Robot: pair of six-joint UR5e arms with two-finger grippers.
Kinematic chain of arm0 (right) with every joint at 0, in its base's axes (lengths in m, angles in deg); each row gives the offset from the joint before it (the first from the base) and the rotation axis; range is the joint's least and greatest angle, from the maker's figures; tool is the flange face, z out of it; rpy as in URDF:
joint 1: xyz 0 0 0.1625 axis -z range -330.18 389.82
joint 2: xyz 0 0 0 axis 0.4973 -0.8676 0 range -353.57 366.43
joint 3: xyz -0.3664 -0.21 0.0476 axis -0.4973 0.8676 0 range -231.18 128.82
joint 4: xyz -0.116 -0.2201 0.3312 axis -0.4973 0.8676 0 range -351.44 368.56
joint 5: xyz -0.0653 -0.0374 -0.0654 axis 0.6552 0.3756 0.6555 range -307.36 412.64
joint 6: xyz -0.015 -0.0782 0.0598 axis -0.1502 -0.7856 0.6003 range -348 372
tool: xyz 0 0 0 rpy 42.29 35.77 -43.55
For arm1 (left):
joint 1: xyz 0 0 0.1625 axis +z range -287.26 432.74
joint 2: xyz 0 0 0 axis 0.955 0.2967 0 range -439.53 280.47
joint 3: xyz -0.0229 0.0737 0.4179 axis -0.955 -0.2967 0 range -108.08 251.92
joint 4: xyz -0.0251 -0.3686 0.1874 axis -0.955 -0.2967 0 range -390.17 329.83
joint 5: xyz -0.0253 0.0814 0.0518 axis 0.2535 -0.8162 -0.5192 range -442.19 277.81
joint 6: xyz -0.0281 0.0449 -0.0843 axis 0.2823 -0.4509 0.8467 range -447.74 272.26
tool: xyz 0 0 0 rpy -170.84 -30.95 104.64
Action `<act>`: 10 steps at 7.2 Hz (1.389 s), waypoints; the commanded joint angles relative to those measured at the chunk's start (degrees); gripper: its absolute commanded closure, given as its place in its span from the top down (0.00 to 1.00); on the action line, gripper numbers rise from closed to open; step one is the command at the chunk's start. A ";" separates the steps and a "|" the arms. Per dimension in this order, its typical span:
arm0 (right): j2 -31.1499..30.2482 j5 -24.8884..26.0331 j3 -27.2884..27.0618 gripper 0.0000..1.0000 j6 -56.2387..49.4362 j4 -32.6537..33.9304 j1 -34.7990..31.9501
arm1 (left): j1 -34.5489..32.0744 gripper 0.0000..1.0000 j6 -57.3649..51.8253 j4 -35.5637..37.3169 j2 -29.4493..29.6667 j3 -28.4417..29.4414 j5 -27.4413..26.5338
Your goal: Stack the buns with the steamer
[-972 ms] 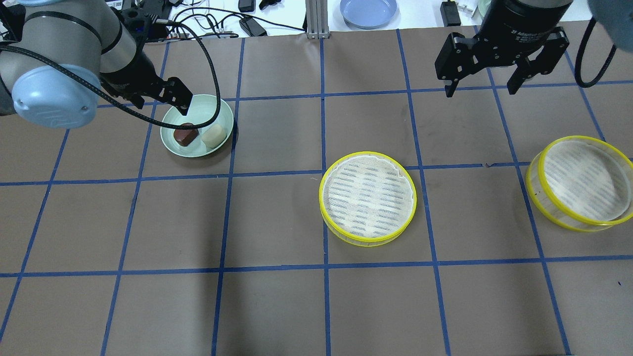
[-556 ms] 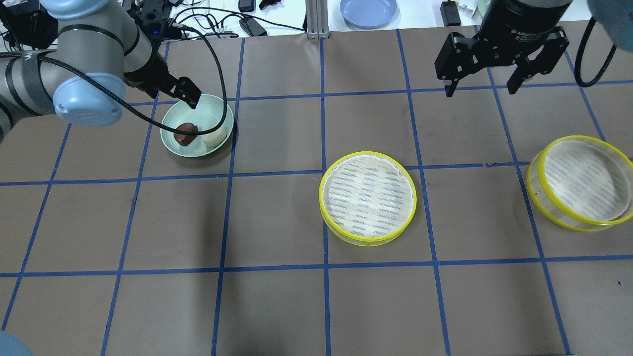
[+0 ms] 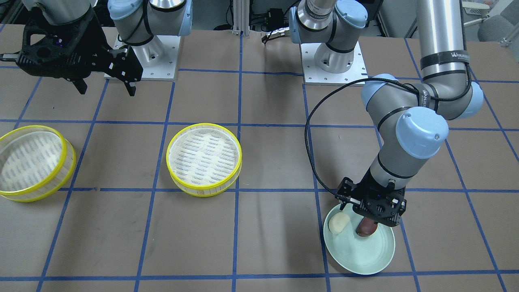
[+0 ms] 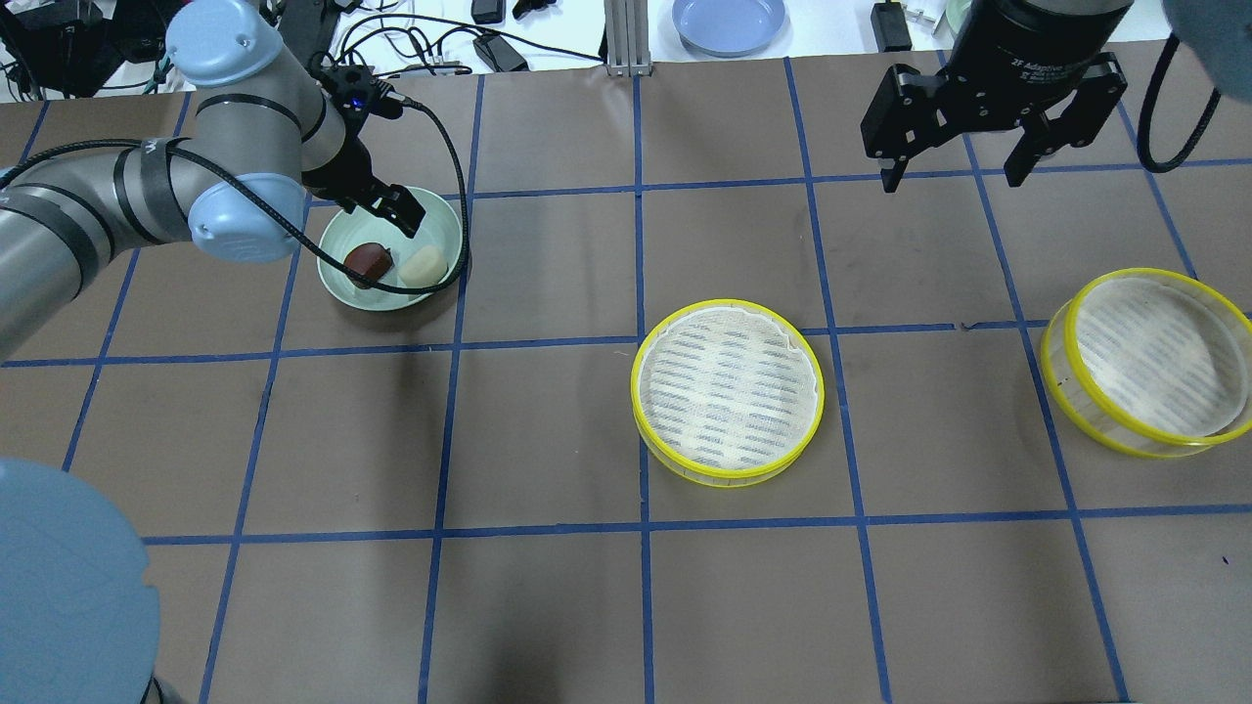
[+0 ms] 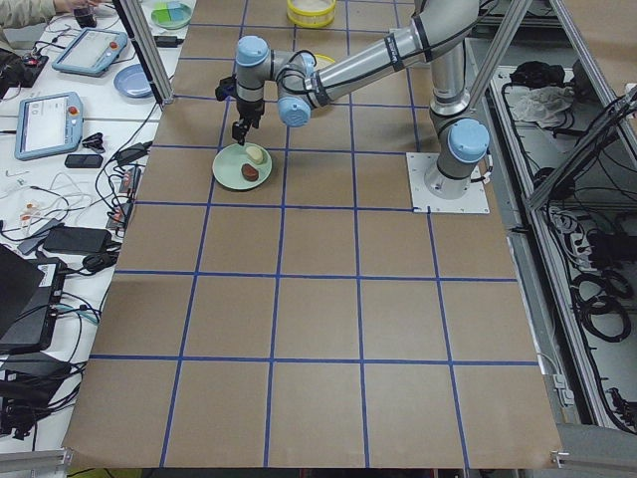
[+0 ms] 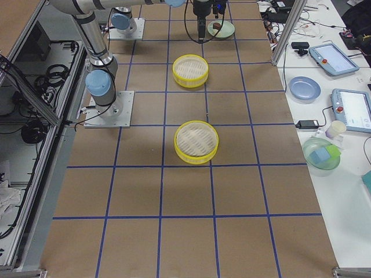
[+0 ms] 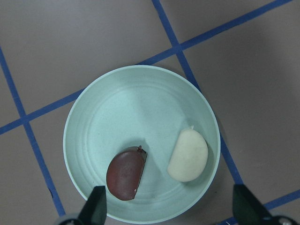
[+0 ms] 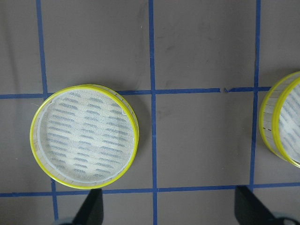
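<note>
Front-facing camera first: the left gripper (image 3: 369, 219) hangs low over a pale green plate (image 3: 359, 263) towards the far left corner of the worktop (image 3: 267, 251). Both buns lie on that plate. The brown bun (image 3: 366, 228) is right beneath the tool, and the cream bun (image 3: 339, 223) is just beside it, not touching. The right gripper (image 3: 107, 91) waits high near the robot's edge, jaws spread and holding nothing.

Overhead now: one steamer tray (image 4: 728, 391) sits mid-worktop and a second steamer tray (image 4: 1149, 362) sits at the right edge. Each shows only its white mesh liner.

From the left end, the plate sits close to the operators' edge. From the right end, the arms are too small to judge.

Left wrist camera: the jaws are spread very wide, with both buns between the fingertips (image 7: 96, 208). That is the danger. Closing from here could squeeze the two buns together or knock the cream one aside. The brown bun looks glossy and may squirt out. A fingertip on the rim could tip the shallow plate.

Right wrist camera: it looks down on the central tray, jaws wide apart.

The surface is matte brown sheeting under a blue tape grid. Beyond the far edge is a white bench with cables, tablets and a blue dish (image 4: 729, 22).
</note>
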 commanded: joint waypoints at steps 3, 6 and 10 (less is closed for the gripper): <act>-0.06 0.41 0.00 1.00 0.00 0.17 0.02 | 0.09 0.75 -4.05 0.31 5.80 0.26 1.90; -0.06 0.67 0.00 1.00 0.00 0.17 0.02 | 0.43 0.27 -4.23 0.23 6.68 0.44 1.81; -0.06 0.67 0.00 1.00 0.00 0.17 0.02 | 2.37 0.00 -3.35 0.31 5.55 0.70 6.11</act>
